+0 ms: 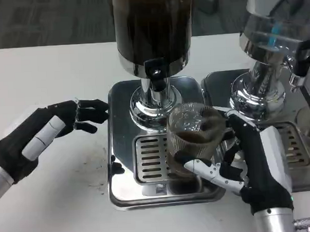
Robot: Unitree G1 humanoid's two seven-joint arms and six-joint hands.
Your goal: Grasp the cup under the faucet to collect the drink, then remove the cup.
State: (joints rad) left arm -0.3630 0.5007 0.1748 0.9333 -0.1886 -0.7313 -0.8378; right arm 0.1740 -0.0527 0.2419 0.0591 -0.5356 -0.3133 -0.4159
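White table [56, 202], two steel dispenser bases [125, 194] on it

On my bench [56, 202] two dispensers stand side by side: one [154, 28] in the middle, the other [275, 33] to its right. Each rises from its own tray, the middle tray [120, 148] just left of the right tray [301, 156]. The cup [194, 140] sits over the middle tray's grate [149, 160], in front of and a little right of the faucet [156, 75]. My right hand [239, 163] wraps the cup from the right. My left hand [47, 133] hovers above the bench, left of the tray.
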